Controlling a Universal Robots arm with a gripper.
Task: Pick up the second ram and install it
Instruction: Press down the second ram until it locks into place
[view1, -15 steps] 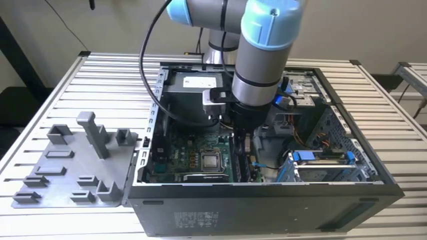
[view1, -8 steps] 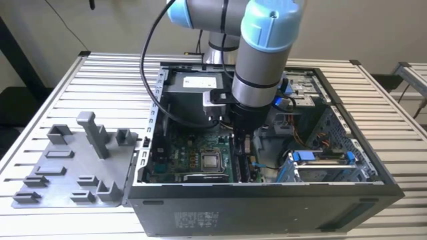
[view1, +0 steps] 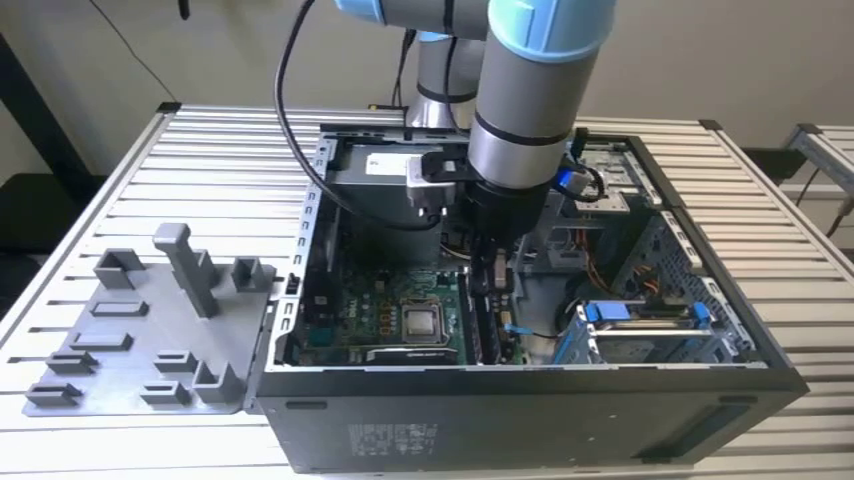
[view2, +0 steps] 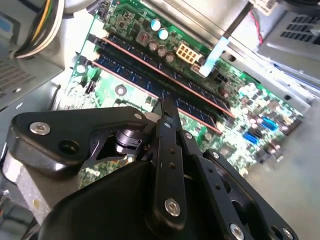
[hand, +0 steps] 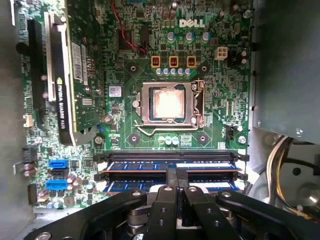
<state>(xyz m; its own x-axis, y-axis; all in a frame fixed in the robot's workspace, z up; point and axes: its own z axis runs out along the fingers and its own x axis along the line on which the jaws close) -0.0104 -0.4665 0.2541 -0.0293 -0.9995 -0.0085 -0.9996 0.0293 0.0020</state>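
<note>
Gripper: 1, at the bottom centre of the first wrist view, gripper (hand: 176, 174); its fingers are together with nothing clamped between them, and the tips rest on the top edge of a stick.
Second ram: the second ram (hand: 125, 186) lies in the lower slot of the bank, just above the gripper in the first wrist view; in the second wrist view the second ram (view2: 125, 80) runs across the frame's middle and meets the fingertips (view2: 167, 106).
Progress: picked up and in its slot; I judge it is being pressed home. I cannot tell whether the latches have closed.
Sticks: 2, the other ram (hand: 165, 165) 1 line higher.
Processor socket: 1, processor socket (hand: 167, 105), centre frame.
Expansion card: 1, expansion card (hand: 62, 75), upper left.
Grey tray: 1, grey tray (view1: 147, 345), lower left of the exterior view, beside the case (view1: 534, 425).
</note>
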